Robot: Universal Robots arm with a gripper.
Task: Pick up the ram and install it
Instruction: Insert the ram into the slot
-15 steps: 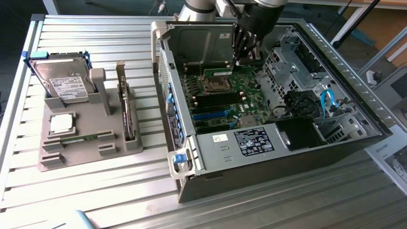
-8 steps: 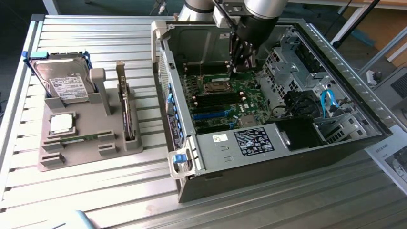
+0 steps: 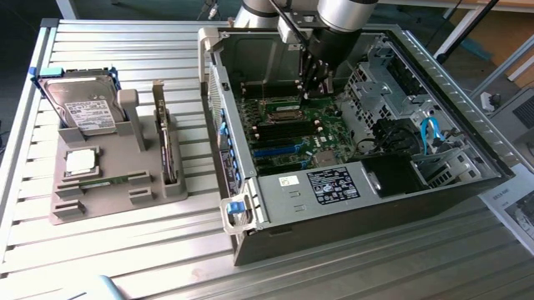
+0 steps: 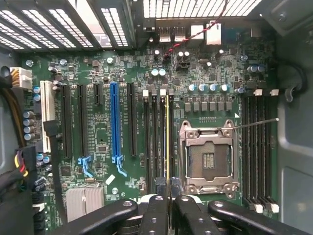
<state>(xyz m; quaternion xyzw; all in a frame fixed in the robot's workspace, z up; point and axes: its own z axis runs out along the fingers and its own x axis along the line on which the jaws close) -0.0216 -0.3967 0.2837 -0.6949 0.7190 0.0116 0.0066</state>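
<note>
The gripper (image 4: 169, 196) is clamping the ram (image 4: 167, 137) edge-on between nearly closed jaws, holding it at the memory slots (image 4: 154, 137) just beside the CPU socket (image 4: 209, 159).

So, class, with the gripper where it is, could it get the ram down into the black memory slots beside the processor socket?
Probably yes: the gripper, shut on the ram, hangs right above the memory slots inside the open case, with nothing visible between them.
</note>
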